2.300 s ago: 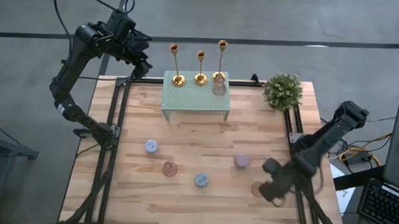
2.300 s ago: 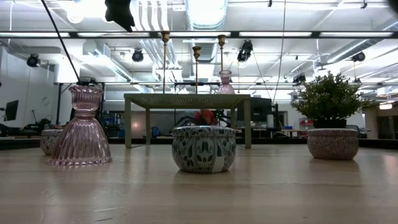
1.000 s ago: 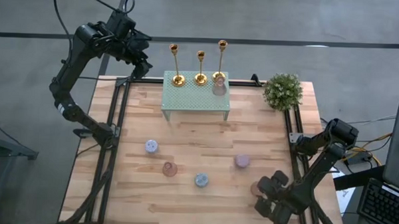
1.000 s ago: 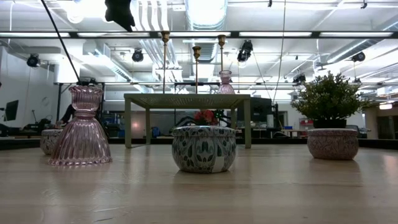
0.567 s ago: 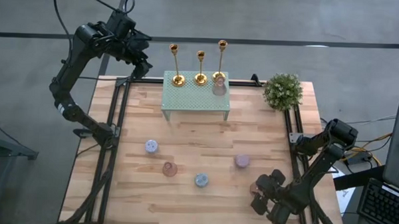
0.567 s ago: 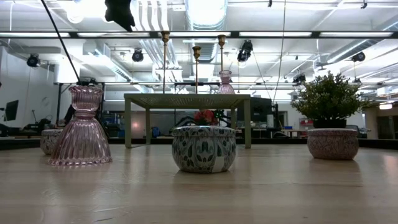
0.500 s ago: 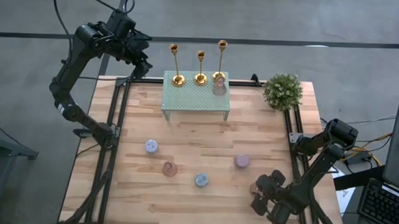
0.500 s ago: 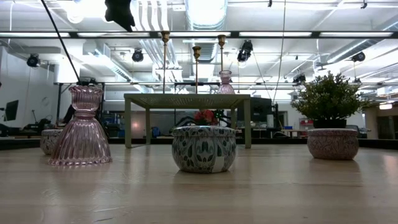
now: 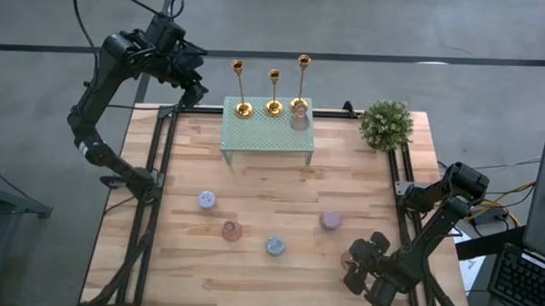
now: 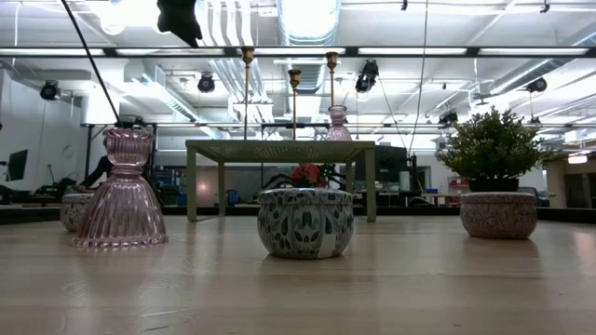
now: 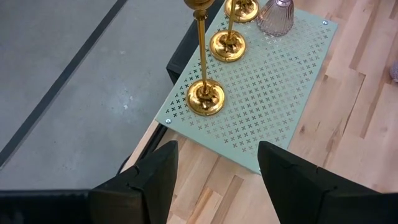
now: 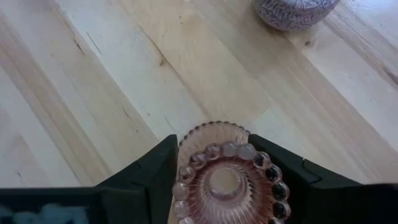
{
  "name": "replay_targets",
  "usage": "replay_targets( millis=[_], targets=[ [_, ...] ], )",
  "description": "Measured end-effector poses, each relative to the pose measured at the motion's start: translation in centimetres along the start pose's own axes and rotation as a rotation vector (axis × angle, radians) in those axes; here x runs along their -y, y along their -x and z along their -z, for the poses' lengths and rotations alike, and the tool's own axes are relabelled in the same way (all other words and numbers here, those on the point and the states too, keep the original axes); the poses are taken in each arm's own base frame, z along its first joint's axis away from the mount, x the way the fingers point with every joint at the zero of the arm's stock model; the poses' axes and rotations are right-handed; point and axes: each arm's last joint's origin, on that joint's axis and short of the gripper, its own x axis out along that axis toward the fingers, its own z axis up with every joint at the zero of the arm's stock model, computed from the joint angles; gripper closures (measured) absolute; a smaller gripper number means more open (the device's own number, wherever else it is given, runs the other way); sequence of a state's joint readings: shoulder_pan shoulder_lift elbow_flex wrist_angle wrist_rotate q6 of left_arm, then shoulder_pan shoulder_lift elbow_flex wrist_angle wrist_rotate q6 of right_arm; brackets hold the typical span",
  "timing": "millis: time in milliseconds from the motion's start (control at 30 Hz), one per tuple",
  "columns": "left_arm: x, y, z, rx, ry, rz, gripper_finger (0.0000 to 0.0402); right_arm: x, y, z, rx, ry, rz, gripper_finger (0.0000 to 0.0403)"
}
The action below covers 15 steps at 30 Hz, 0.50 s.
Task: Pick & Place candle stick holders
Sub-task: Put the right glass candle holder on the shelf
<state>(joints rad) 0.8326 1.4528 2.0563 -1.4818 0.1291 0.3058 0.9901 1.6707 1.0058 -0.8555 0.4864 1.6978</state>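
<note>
Right pincer has moved down: it now straddles the pink glass holder (image 12: 225, 171).

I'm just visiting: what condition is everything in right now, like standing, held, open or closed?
Gold candle stick holders: three, upright in a row on the green stand.
Green stand: on its legs at the table's far edge.
Left gripper: open, empty, hovering near the stand.
Right gripper: fingers either side of the pink glass holder.
Pink glass holder: upright between those fingers.
Potted plant: upright.
</note>
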Motion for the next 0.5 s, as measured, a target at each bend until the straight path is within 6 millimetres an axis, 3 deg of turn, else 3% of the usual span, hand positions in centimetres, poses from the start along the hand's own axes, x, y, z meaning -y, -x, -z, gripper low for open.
replay_targets(
  millis=[267,500],
  targets=[
    [-0.01,0.00,0.00,0.000,-0.007,0.000,0.0177,0.00,0.00,-0.01,0.000,0.000,0.001,0.0254],
    [-0.02,0.00,-0.05,0.005,-0.008,-0.002,0.0177,-0.04,-0.06,-0.16,0.002,-0.009,0.001,0.0247]
  ],
)
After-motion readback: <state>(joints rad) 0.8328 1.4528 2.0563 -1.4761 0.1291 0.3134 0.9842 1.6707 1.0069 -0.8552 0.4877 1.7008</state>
